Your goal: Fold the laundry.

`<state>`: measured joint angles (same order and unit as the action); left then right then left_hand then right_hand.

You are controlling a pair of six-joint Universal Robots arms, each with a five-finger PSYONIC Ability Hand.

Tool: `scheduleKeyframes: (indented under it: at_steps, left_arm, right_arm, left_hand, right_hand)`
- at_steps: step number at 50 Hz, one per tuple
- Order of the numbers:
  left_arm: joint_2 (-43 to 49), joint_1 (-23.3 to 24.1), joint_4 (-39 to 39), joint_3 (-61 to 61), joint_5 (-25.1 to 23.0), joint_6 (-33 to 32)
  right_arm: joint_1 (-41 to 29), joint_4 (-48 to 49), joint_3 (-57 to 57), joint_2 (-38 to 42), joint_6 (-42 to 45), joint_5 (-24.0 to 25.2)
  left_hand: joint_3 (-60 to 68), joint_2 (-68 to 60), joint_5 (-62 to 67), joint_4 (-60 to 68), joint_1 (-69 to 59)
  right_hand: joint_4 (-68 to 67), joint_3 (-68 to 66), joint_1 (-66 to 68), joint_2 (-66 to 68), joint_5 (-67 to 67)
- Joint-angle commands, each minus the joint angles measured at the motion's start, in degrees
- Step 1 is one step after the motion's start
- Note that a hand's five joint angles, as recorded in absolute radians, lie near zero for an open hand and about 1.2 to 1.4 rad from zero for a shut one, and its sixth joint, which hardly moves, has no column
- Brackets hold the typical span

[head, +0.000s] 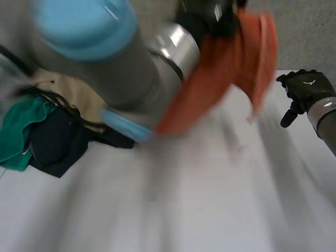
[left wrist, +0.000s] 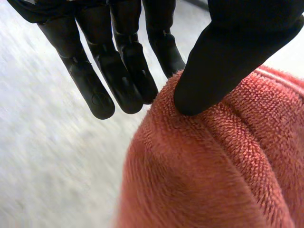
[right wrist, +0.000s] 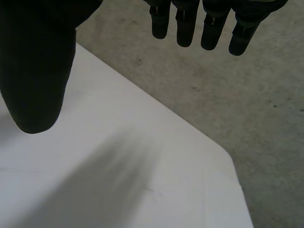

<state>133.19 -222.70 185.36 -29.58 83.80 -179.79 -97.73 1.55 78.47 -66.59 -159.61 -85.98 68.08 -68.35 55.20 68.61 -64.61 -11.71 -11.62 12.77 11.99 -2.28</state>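
The left hand (left wrist: pixel 232 47) pinches the orange-red terry towel (left wrist: pixel 213 171) between thumb and straight fingers, holding it raised above the white worktop (head: pixel 210 199), probably to spread it flat. The right hand (head: pixel 304 86) hangs empty beside it, fingers relaxed.

White table (head: pixel 220 210), smooth and matte, spanning the lower field of the head view. Beyond its far edge lies a grey floor (head: pixel 310 31), faintly mottled. In the right wrist view the table ends in a rounded corner, and the floor beside it shows a speckled, concrete-like finish with small dark flecks. Lighting is even and diffuse.
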Motion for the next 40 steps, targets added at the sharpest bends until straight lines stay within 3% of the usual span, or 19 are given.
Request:
scheduleKeyframes:
  at_steps: [1,2,3,4,9,16,21,25,27,32,40]
  left_arm:
    - [9.19,1.39,0.71,-2.15,0.14,-0.64]
    - [8.93,1.56,0.71,-2.59,0.31,-0.99]
    - [8.76,1.56,0.71,-2.85,0.4,-1.17]
    - [8.49,1.48,0.62,-2.94,0.75,-1.17]
    - [2.35,-1.24,0.27,-5.92,1.36,-1.52]
    - [-11.8,-11.0,0.62,-18.13,1.63,-5.91]
    - [-15.86,-18.28,0.88,-27.79,1.72,-15.12]
    - [-12.28,-22.59,0.71,-30.1,1.72,-23.9]
    - [-9.54,-23.83,0.71,-29.93,1.46,-27.35]
    - [0.39,-27.17,0.71,-26.24,0.14,-34.56]
    - [12.69,-27.97,-0.17,-16.67,-5.4,-35.71]
  right_arm:
    - [2.01,0.12,-1.66,1.2,0.17,-2.34]
    - [2.28,-0.05,-2.09,1.81,0.26,-3.04]
    - [2.28,-0.06,-2.27,2.08,0.26,-3.31]
    - [2.28,-0.14,-2.36,2.17,0.35,-3.49]
    - [2.02,-0.41,-2.45,2.08,0.52,-3.23]
    - [1.32,-4.53,-1.66,1.2,1.4,-1.56]
    - [-4.73,-14.27,1.14,-1.69,7.44,8.43]
    - [-7.64,-16.49,5.71,-1.44,13.25,12.85]
    - [-8.09,-15.01,7.04,-0.91,14.67,12.77]
    - [-12.21,-5.45,8.19,3.56,15.55,8.48]
    - [-13.54,0.91,8.62,5.94,15.29,0.47]
  left_hand:
    - [-12.42,12.69,-9.54,-12.95,8.95]
    - [-43.75,44.03,-40.87,-44.28,40.28]
    - [-53.56,53.83,-50.68,-54.09,50.09]
    - [-55.65,55.93,-52.78,-56.18,52.18]
    - [-54.67,54.94,-51.79,-55.2,51.2]
    - [-54.33,54.61,-51.45,-54.86,50.86]
    - [-51.98,52.25,-49.1,-52.51,48.51]
    - [-51.97,52.25,-49.1,-52.5,48.5]
    - [-51.97,52.25,-49.1,-52.51,48.5]
    - [-53.49,53.76,-50.61,-54.02,50.02]
    - [-52.82,53.1,-49.94,-53.35,49.35]
  right_hand:
    - [1.71,1.62,-2.77,-1.99,2.28]
    - [1.71,1.62,-2.77,-1.99,2.28]
    - [1.71,1.62,-2.77,-1.99,2.28]
    - [1.71,1.62,-2.77,-1.99,2.28]
    - [1.71,1.62,-2.77,-1.99,2.28]
    - [1.71,1.62,-2.77,-1.99,2.28]
    - [1.71,1.62,-2.77,-1.99,2.28]
    - [1.71,1.62,-2.77,-1.99,2.28]
    - [1.71,1.62,-2.77,-1.99,2.28]
    - [1.71,1.62,-2.77,-1.99,2.28]
    - [1.71,1.62,-2.77,-1.99,2.28]
